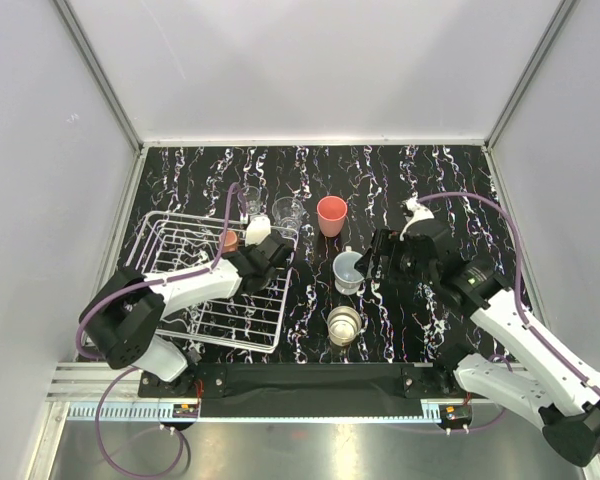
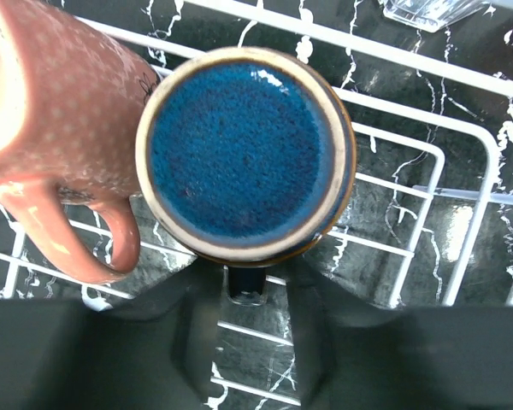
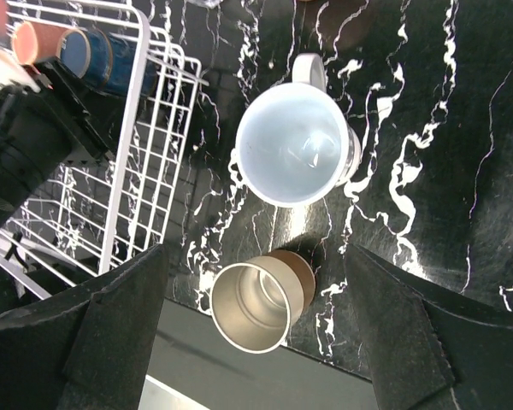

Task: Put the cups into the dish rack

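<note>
The dark blue cup (image 2: pixel 244 154) lies in the white wire dish rack (image 1: pixel 170 285) beside the salmon mug (image 2: pixel 56 128). My left gripper (image 2: pixel 252 273) is open, its jaws either side of the blue cup's handle with a gap showing; it also shows in the top view (image 1: pixel 265 255). My right gripper (image 3: pixel 256 299) is open wide and empty, held above the beige cup (image 3: pixel 252 312) and the pale blue-white mug (image 3: pixel 292 145). Both of those stand upright on the table. Two clear glasses (image 1: pixel 250 200) (image 1: pixel 288 213) and the coral-red tumbler (image 1: pixel 331 215) stand behind the rack's far right corner.
The rack's raised rim (image 2: pixel 462 171) runs just right of the blue cup. The rack (image 3: pixel 137 171) lies left of the pale mug. The beige cup (image 1: pixel 344 325) stands close to the table's near edge. White walls enclose the black marbled table (image 1: pixel 430 190).
</note>
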`<state>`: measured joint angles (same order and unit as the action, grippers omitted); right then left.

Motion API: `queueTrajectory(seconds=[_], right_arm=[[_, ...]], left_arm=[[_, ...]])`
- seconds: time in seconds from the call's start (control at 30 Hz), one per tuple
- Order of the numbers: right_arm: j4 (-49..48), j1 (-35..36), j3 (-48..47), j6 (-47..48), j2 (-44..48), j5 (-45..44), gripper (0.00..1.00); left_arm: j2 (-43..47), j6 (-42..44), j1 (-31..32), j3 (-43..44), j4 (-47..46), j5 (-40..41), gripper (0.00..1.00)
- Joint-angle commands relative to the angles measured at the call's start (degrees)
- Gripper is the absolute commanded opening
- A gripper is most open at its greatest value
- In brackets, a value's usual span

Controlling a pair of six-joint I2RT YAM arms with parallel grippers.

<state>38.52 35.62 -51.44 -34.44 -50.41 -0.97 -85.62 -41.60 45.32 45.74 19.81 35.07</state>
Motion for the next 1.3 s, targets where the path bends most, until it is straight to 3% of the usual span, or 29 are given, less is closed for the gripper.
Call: queueTrajectory(seconds=[0.0, 0.1, 0.33, 0.6, 0.83, 0.93, 1.1, 1.27], right_arm=[[-1.4, 0.2, -0.9, -0.7, -1.7, 0.9, 0.9], [-0.6, 0.3, -2.2, 0.0, -4.1, 2.2, 0.9], [0.3, 0.3, -5.6, 1.3, -7.5, 3.0, 0.9], [2.1, 0.3, -6.0, 2.3, -10.8, 4.6, 0.89], [2.3, 0.4, -2.2, 5.0, -13.3, 12.3, 0.8], [1.8, 0.8, -1.9, 5.2, -13.2, 11.6, 0.78], [2.3, 1.3, -9.1, 6.2, -15.9, 10.3, 0.78], [5.6, 1.2, -16.3, 7.2, -20.3, 7.3, 0.79]], left_arm=[[0.2, -0.3, -0.2, 2.0, -2.5, 1.3, 0.43], [1.0, -0.7, -0.2, 1.4, -2.1, 1.4, 0.54], [4.7, -1.8, -0.2, 0.4, -0.1, -1.5, 0.7], [14.2, -3.5, -0.2, -0.3, 4.4, -5.5, 0.75], [23.5, -2.2, -0.2, 0.3, 7.4, -11.4, 0.76], [27.1, -1.1, -0.2, 1.5, 9.1, -12.6, 0.76], [33.0, 3.1, -0.8, 5.2, 10.5, -11.9, 0.8], [31.7, 9.1, -7.1, 13.4, 13.1, -13.8, 0.79]])
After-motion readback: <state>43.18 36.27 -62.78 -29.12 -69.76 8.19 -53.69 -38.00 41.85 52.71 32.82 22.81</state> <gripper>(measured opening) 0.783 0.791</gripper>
